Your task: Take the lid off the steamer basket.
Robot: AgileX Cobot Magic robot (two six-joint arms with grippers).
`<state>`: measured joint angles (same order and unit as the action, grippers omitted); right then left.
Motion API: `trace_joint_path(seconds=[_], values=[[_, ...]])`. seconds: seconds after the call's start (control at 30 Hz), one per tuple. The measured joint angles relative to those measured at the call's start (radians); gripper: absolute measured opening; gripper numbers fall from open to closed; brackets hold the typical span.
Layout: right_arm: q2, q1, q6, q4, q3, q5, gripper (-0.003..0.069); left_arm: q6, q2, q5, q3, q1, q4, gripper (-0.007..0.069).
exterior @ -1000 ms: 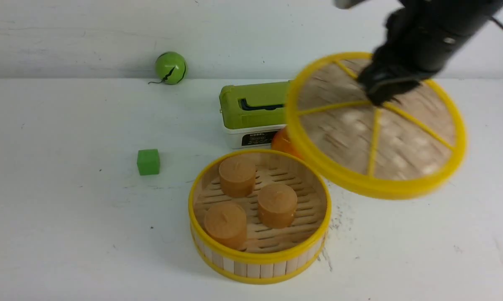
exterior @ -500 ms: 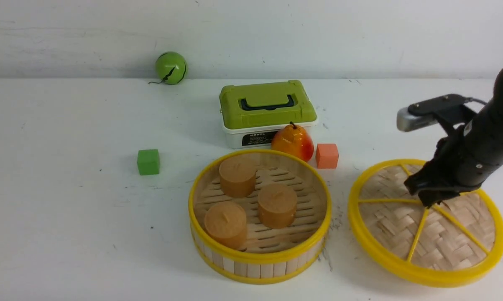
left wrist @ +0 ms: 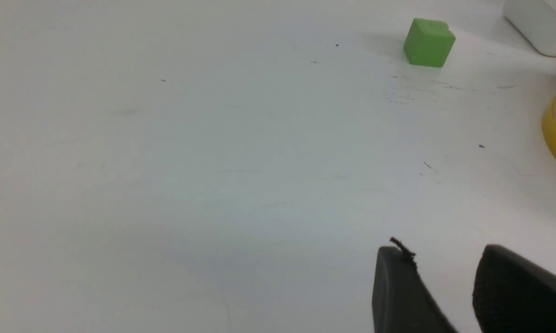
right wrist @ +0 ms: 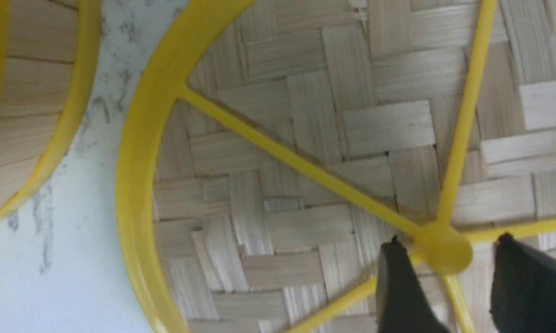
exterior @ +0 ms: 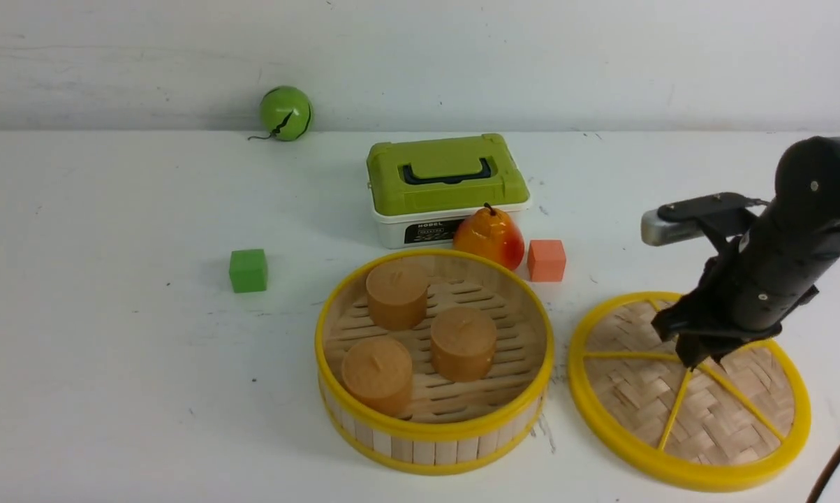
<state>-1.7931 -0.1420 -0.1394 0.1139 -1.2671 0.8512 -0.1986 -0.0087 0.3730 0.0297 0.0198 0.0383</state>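
The steamer basket [exterior: 433, 447] stands uncovered at the front centre with three brown cylinders [exterior: 461, 342] on its slatted floor. The lid [exterior: 706, 419] lies flat on the table just to the basket's right, a little apart from it. My right gripper [exterior: 692, 360] points down over the lid's centre. In the right wrist view the right gripper [right wrist: 449, 240] is open, with the yellow knob [right wrist: 444, 252] between the jaws and a gap on each side. The lid's weave [right wrist: 305, 138] and the basket's wall [right wrist: 28, 115] show there too. My left gripper [left wrist: 442, 249] is open and empty over bare table, out of the front view.
A green-lidded white box [exterior: 444, 175], a pear [exterior: 489, 237] and an orange cube [exterior: 547, 260] sit behind the basket. A green cube [exterior: 248, 270] lies to its left and also shows in the left wrist view [left wrist: 428, 42]. A green ball [exterior: 285, 113] is at the back wall.
My right gripper carried the lid from high above the basket's right side down to the table on the right. The lid now lies flat, and the jaws stand apart around the knob.
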Motion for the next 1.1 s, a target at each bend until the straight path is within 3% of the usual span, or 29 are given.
trace_joint_path(seconds=[0.1,0.27,0.4,0.63,0.83,1.1], values=[[0.101,0.001,-0.004,0.028,-0.009,0.063,0.0342,0.000,0.000,0.000,0.000,0.000,0.000,0.0239],[0.371,0.002,-0.057,0.119,0.042,0.043,0.0316,0.000,0.000,0.000,0.000,0.000,0.000,0.0239],[0.605,0.002,-0.122,0.202,0.151,-0.026,0.0248,0.000,0.000,0.000,0.000,0.000,0.000,0.0239],[1.042,0.002,-0.203,0.334,0.448,-0.248,-0.0002,0.000,0.000,0.000,0.000,0.000,0.000,0.0239],[1.241,0.002,-0.208,0.341,0.585,-0.410,-0.0022,0.000,0.000,0.000,0.000,0.000,0.000,0.0239],[1.400,0.002,-0.208,0.337,0.646,-0.396,-0.0019,0.000,0.000,0.000,0.000,0.000,0.000,0.0239]])
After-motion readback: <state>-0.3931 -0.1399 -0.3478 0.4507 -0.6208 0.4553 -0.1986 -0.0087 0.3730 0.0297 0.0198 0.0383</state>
